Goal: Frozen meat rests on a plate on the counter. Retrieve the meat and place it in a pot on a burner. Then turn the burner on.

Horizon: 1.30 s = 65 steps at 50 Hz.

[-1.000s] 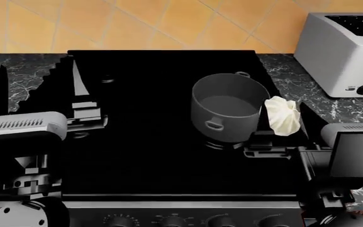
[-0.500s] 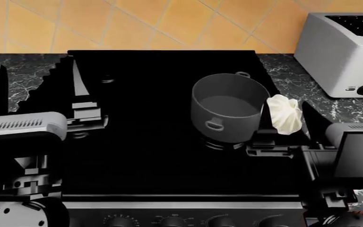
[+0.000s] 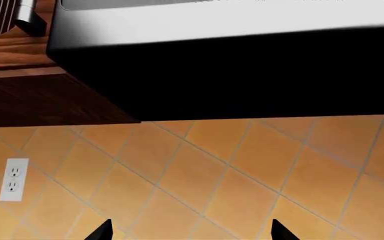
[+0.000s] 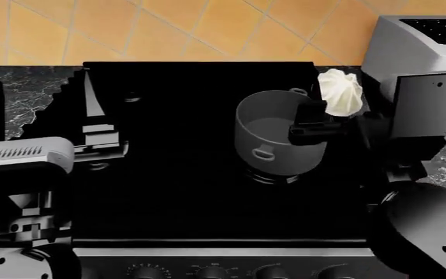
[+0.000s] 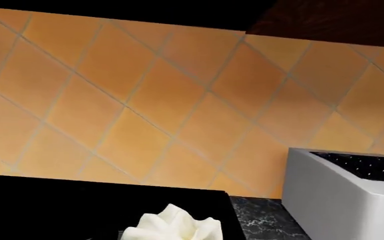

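Over the pot's (image 4: 279,139) back right rim | right gripper (image 4: 333,110) pinches the frozen meat (image 4: 341,92) | left gripper (image 4: 41,110) spread wide above stove's left edge

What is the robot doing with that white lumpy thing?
That is the frozen meat. The robot's right gripper is holding it up in the air, at the far right edge of the grey metal pot, which sits on the black stove. The pot looks empty, so the meat is not in yet. The left gripper is open and holds nothing, off to the side. A silver toaster stands on the counter.
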### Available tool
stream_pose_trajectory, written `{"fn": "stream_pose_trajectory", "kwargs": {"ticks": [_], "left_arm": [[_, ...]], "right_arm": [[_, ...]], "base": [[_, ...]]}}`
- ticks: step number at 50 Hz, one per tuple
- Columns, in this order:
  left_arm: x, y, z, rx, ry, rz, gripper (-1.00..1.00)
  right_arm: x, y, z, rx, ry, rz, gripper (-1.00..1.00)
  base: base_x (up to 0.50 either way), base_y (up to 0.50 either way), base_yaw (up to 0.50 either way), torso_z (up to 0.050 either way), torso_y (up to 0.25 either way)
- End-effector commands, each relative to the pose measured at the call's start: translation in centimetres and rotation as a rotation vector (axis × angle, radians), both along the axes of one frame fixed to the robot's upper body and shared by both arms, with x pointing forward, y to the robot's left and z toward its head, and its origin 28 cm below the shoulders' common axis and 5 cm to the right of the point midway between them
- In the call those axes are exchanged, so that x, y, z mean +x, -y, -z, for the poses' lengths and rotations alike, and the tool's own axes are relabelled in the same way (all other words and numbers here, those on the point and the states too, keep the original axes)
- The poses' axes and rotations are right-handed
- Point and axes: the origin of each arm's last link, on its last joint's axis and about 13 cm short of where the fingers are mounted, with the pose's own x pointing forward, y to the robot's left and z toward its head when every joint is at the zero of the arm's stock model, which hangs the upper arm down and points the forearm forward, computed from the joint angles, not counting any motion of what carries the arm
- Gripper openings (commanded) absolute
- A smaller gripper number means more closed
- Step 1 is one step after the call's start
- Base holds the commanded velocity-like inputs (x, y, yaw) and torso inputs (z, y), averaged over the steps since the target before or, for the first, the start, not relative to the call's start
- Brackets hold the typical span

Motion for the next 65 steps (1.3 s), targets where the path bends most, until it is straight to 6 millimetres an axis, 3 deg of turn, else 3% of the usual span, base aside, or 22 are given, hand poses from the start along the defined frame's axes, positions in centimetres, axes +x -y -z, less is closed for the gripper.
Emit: {"fn": "stream_pose_trajectory", "kwargs": {"ticks": [1, 9, 33, 65], "left_arm": [[-0.1, -0.1, -0.1, -0.007, 0.002, 0.002, 1.0], [-0.1, -0.3, -0.2, -0.014, 0.003, 0.001, 1.0], [-0.5, -0.4, -0.5, -0.024, 0.014, 0.0, 1.0], [-0.4, -0.5, -0.5, -0.027, 0.014, -0.003, 1.0]], "right_arm": [[3.0, -1.1, -2.3, -0.065, -0.024, -0.016, -1.0], [4.6, -2.3, -3.1, -0.083, -0.049, -0.042, -1.0], [8.7, -4.0, -1.3, -0.108, -0.182, -0.071, -1.0], [9.1, -3.9, 0.4, -0.117, -0.308, -0.041, -1.0]], "base": [[0.0, 0.0, 0.0, 0.0, 0.0], [0.0, 0.0, 0.0, 0.0, 0.0], [0.0, 0.0, 0.0, 0.0, 0.0], [0.0, 0.0, 0.0, 0.0, 0.0]]}}
